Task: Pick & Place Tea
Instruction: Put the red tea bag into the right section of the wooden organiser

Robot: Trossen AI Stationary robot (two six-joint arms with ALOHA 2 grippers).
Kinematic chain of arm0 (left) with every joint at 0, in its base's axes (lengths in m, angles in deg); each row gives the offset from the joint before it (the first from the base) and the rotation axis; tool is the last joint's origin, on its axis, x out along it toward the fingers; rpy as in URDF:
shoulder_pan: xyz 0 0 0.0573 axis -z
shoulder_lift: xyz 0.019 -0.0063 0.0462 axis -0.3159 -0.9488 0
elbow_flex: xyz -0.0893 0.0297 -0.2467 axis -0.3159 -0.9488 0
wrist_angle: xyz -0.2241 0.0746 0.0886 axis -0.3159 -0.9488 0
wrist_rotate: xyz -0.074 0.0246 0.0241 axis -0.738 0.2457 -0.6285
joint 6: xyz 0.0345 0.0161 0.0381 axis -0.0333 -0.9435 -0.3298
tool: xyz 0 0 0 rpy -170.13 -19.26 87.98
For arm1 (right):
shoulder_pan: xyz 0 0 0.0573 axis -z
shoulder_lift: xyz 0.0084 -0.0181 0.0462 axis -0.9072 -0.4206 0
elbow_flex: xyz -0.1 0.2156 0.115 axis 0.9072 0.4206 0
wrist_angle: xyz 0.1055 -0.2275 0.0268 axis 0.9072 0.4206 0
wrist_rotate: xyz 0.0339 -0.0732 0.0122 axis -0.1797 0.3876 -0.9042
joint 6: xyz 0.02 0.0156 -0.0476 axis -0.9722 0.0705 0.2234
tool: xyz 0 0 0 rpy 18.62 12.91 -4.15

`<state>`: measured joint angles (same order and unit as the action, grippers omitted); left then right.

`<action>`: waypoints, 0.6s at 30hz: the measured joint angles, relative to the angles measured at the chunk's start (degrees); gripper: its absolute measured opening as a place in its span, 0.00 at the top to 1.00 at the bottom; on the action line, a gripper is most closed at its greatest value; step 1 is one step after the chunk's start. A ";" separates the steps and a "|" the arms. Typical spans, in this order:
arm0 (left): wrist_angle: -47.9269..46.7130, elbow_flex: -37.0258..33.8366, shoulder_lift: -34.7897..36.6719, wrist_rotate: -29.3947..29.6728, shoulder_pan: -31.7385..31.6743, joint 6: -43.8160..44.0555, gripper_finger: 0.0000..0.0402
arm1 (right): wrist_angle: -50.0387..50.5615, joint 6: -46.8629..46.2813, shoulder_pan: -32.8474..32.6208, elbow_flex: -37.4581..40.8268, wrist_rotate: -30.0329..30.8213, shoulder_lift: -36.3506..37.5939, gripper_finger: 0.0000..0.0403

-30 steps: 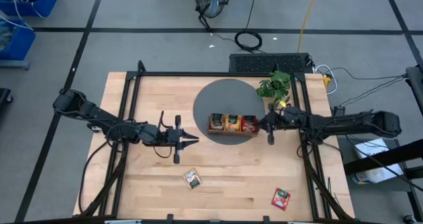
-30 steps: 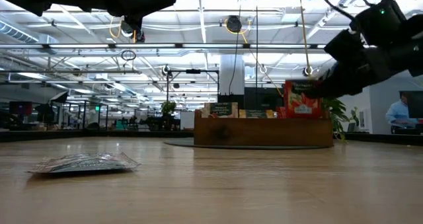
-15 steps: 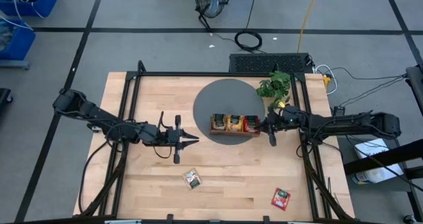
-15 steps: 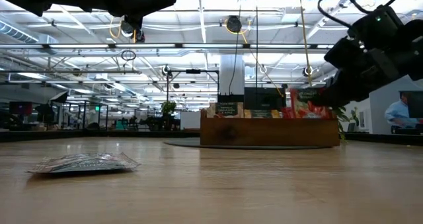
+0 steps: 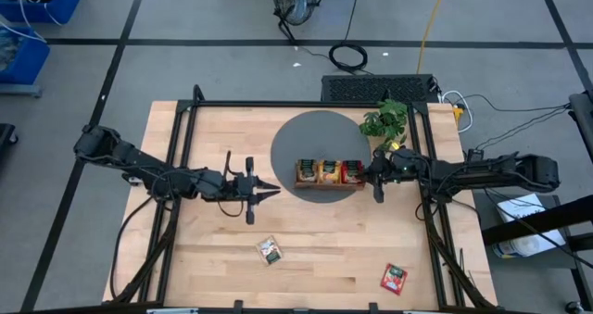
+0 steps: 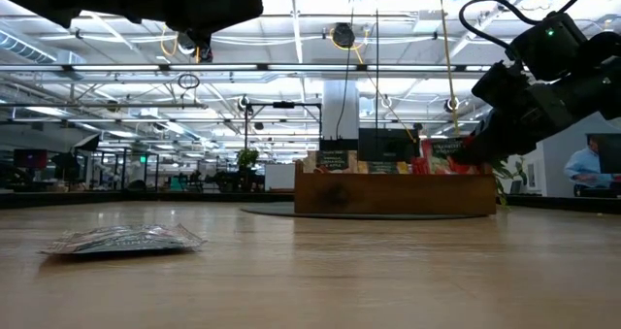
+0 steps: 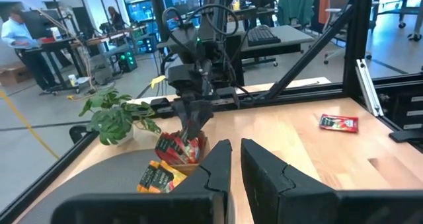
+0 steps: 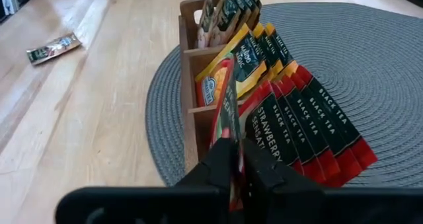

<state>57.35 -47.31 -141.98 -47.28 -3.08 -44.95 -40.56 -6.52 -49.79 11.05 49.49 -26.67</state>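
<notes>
The right arm is stretched low across the light wooden tabletop [image 5: 315, 249], its tool [image 5: 369, 172] closed on a red flat tea sachet [image 8: 227, 121] held upright at the end compartment of the brown wooden three-compartment tray [image 5: 327, 173], which is set on a round grey woven mat [image 5: 310, 136]. The left arm is extended toward the tray, its tool [image 5: 270, 191] nearly closed and empty. Two more sachets, one pale [image 5: 270, 250] and one red [image 5: 394, 279], are seen lying flat near the tabletop's front edge.
</notes>
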 joint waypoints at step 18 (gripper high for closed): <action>-0.68 0.00 0.00 -0.04 0.13 1.24 0.90 | -3.72 1.18 -0.02 0.09 6.47 -0.07 0.61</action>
<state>56.67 -47.31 -141.98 -47.32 -2.95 -43.71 -44.28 -5.34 -49.82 11.14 55.96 -26.74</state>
